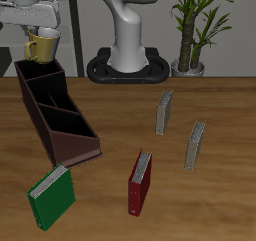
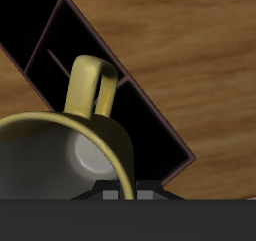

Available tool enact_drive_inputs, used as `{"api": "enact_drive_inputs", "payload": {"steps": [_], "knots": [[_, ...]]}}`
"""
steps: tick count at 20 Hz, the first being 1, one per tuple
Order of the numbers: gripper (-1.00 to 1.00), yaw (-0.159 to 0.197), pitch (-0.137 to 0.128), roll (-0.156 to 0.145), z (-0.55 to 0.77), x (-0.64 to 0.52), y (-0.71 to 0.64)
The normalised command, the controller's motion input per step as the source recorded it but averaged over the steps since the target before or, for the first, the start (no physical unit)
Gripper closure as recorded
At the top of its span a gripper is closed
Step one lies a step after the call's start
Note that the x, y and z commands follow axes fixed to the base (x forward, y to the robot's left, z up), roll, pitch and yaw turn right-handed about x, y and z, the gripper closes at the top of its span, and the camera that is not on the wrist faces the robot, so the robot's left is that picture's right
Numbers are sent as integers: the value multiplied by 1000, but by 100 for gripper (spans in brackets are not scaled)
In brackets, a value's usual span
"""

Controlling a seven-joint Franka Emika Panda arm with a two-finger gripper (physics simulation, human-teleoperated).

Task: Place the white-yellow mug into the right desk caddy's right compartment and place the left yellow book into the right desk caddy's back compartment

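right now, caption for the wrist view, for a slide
Gripper holds the white-yellow mug above the right desk caddy.

A red book (image 1: 141, 180) and a green book (image 1: 52, 196) stand near the table's (image 1: 220, 200) front edge — a potted plant (image 1: 196, 25) behind.

One white-yellow mug (image 1: 41, 47), above the far end of the desk caddy (image 1: 58, 110); one caddy only in view. Books: four total. Two yellow books (image 1: 164, 112) (image 1: 196, 145), well apart from caddy; one red book (image 1: 141, 181) and one green book (image 1: 52, 196), both nr caddy's front end. One potted plant (image 1: 195, 25), far behind caddy.
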Motion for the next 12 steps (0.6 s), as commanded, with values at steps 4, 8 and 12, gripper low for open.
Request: {"api": "enact_drive_inputs", "payload": {"steps": [4, 8, 12], "knots": [[100, 45, 55, 54, -234, 8, -200], [100, -2, -1, 22, -71, -14, -178], [100, 25, 8, 12, -113, 17, 68]]}}
